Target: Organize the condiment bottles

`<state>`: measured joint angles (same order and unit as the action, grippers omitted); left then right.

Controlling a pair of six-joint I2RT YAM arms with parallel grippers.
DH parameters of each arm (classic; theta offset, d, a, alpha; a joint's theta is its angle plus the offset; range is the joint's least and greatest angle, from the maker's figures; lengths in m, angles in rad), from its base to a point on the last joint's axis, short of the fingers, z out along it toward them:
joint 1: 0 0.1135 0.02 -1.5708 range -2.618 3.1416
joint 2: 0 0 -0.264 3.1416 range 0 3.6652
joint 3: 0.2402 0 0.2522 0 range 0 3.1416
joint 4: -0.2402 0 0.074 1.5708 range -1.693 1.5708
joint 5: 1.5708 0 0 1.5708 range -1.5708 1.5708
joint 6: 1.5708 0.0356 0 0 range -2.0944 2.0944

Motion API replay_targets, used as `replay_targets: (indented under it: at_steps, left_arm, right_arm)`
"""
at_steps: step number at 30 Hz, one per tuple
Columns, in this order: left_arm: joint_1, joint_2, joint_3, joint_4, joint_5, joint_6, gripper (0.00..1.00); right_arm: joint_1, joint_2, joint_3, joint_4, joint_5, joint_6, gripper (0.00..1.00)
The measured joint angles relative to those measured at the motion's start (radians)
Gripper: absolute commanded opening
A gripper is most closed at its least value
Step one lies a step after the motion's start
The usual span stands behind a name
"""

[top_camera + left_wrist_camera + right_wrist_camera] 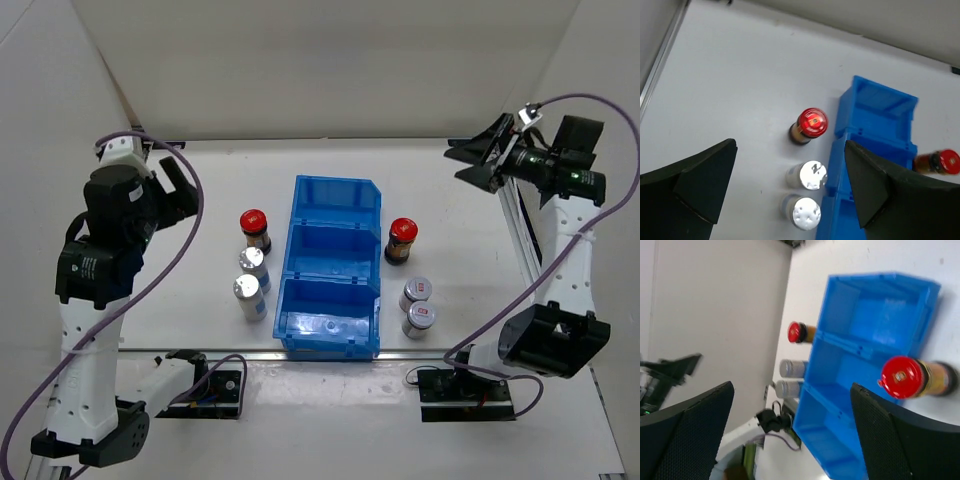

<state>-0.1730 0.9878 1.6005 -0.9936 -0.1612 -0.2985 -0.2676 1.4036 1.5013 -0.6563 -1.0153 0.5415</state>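
Note:
Left of the blue bin (pixel 331 210) stand a dark bottle with a red cap (pixel 255 229) and two plain silver-topped bottles (pixel 253 264) (pixel 249 296). Right of the bin stand a second red-capped dark bottle (pixel 402 240) and two bottles with red-marked silver caps (pixel 415 293) (pixel 419 319). My left gripper (pixel 178 190) is open and empty, raised left of the bottles; its view shows the red cap (pixel 811 123) and silver tops (pixel 812 176) (pixel 805 213). My right gripper (pixel 478 158) is open and empty, high at the back right; its view shows a red-capped bottle (pixel 903 377).
The bin has three empty compartments, seen in the left wrist view (pixel 880 107) and the right wrist view (pixel 875 315). White walls enclose the table at back and sides. The arm bases and cables sit at the near edge (pixel 200 385).

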Motion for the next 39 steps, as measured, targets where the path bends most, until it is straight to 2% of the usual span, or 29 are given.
replay_targets:
  at_steps: [3,5,7,8,9,10,11,12,14,16,20,21,23,27,32,35,39]
  left_arm:
    - [0.0,-0.014,-0.026,-0.123,-0.142,-0.16,0.99]
    - [0.0,-0.032,-0.05,-0.198,-0.201,-0.248,0.99]
    - [0.0,-0.06,-0.075,-0.228,-0.209,-0.296,0.99]
    - [0.0,-0.077,-0.086,-0.232,-0.207,-0.314,0.99]
    - [0.0,-0.093,-0.096,-0.233,-0.202,-0.329,0.99]
    - [0.0,-0.108,-0.104,-0.229,-0.198,-0.341,0.99]
    - [0.0,-0.121,-0.109,-0.229,-0.195,-0.351,0.99]
    - [0.0,-0.13,-0.111,-0.227,-0.193,-0.36,0.99]
    - [0.0,-0.137,-0.111,-0.224,-0.189,-0.372,0.99]
    - [0.0,-0.132,-0.113,-0.219,-0.181,-0.376,0.99]
    - [0.0,-0.112,-0.126,-0.197,-0.147,-0.382,0.99]
    - [0.0,-0.111,-0.135,-0.192,-0.14,-0.383,0.99]
    - [0.0,-0.108,-0.148,-0.189,-0.123,-0.383,0.99]
    - [0.0,-0.098,-0.164,-0.187,-0.086,-0.377,0.99]
    - [0.0,-0.095,-0.183,-0.194,-0.061,-0.364,0.99]
    - [0.0,-0.096,-0.2,-0.2,-0.051,-0.351,0.99]
    - [0.0,-0.109,-0.25,-0.201,0.009,-0.326,0.99]
  right_arm:
    - [-0.019,-0.01,0.073,0.048,0.012,0.119,1.0]
    - [-0.064,-0.056,-0.101,0.394,-0.021,0.44,1.0]
    - [-0.107,-0.096,-0.419,0.888,0.002,0.792,1.0]
    - [-0.116,-0.063,-0.543,1.096,0.036,0.91,1.0]
    - [-0.121,-0.011,-0.619,1.239,0.044,1.009,1.0]
    - [-0.124,0.08,-0.645,1.292,0.035,1.1,1.0]
    - [-0.124,0.14,-0.64,1.276,0.025,1.172,1.0]
    - [-0.124,0.162,-0.616,1.183,0.006,1.162,1.0]
    - [-0.117,0.154,-0.431,0.843,-0.031,1.045,1.0]
    - [-0.09,0.17,-0.119,0.49,-0.01,0.76,1.0]
    - [0.06,0.299,0.621,-0.114,0.219,0.274,1.0]
    - [0.109,0.324,0.753,-0.19,0.292,0.183,1.0]
    - [0.213,0.333,0.879,-0.319,0.409,0.047,1.0]
    - [0.415,0.358,0.921,-0.505,0.649,-0.123,1.0]
    - [0.588,0.484,0.829,-0.606,0.874,-0.197,1.0]
    - [0.656,0.528,0.717,-0.637,0.949,-0.216,0.78]
    - [0.678,0.533,0.63,-0.68,0.992,-0.209,0.78]
